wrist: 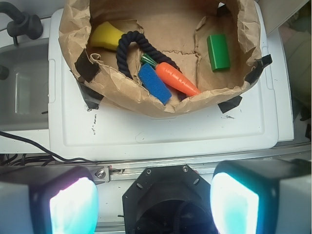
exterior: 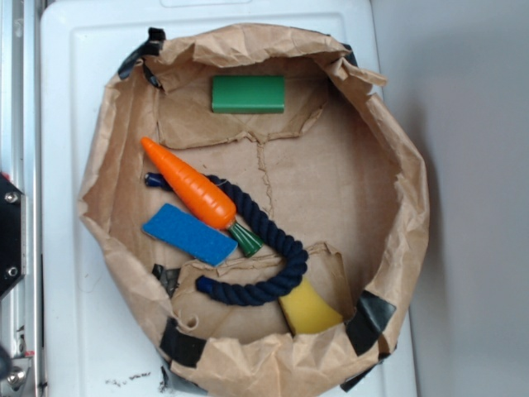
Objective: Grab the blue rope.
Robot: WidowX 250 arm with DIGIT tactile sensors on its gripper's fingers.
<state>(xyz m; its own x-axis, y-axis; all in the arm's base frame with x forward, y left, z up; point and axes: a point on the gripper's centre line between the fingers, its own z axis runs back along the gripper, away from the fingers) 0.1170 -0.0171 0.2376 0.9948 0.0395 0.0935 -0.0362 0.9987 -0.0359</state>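
there, blue rope [exterior: 273, 248] beside carrot [exterior: 188, 184]

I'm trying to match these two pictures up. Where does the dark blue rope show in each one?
Exterior view: the blue rope curves through the lower middle of the paper bowl, from under the orange carrot round to the yellow piece.
Wrist view: the blue rope arches at upper left, beside the yellow piece.
Shared landmark: the green block.
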